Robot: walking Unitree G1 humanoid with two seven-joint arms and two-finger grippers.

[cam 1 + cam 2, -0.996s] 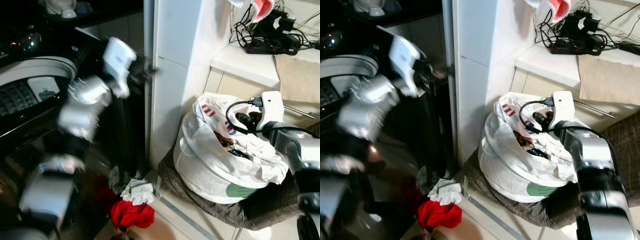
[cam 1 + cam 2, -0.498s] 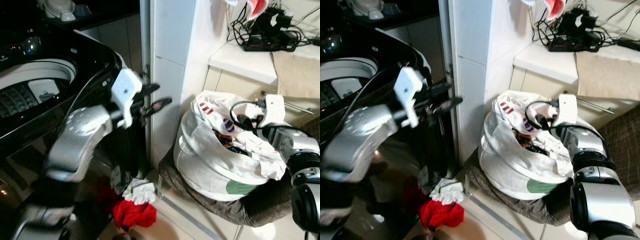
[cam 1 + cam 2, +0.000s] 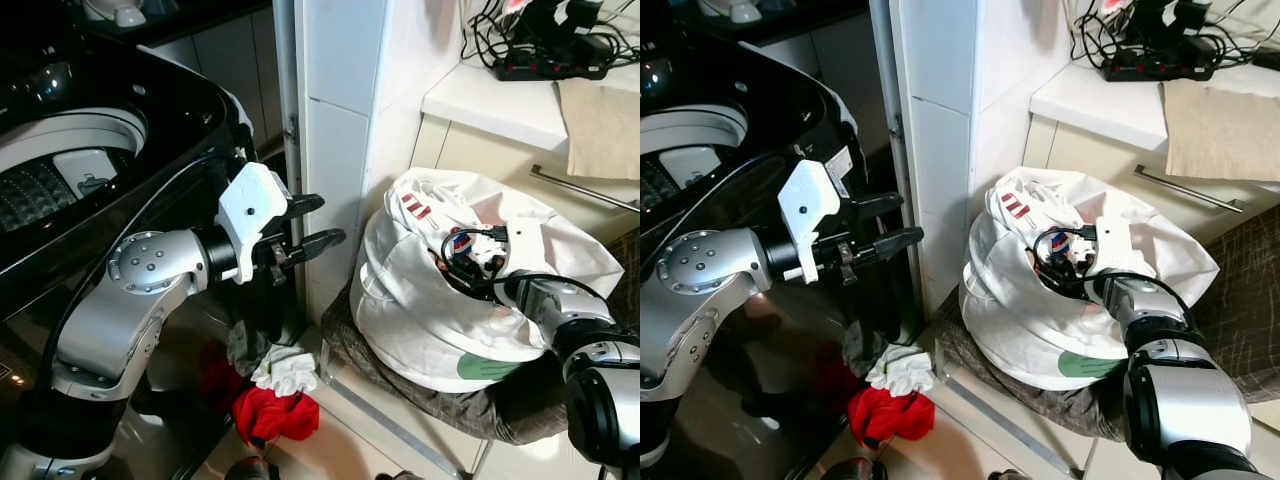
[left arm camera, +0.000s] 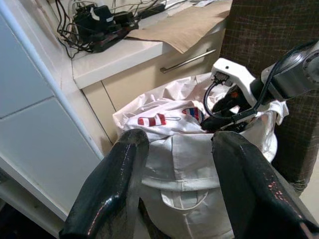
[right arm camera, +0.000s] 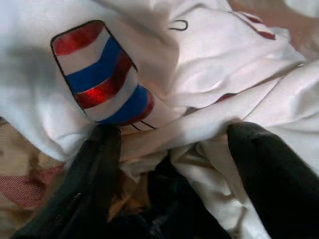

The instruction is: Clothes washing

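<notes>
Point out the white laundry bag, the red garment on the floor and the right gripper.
white laundry bag (image 3: pixel 410 320), left eye view, on its front wall.
red garment (image 3: pixel 272 415), left eye view, on its bunched middle.
right gripper (image 5: pixel 174 149), right wrist view, midway between fingertips, in the bag's clothes.

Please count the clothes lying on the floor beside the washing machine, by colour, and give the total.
Red cloth: 1
White cloth: 1
Grey cloth: 1
Total: 3 pieces, in one small heap on the floor; more may be hidden beneath them.
</notes>
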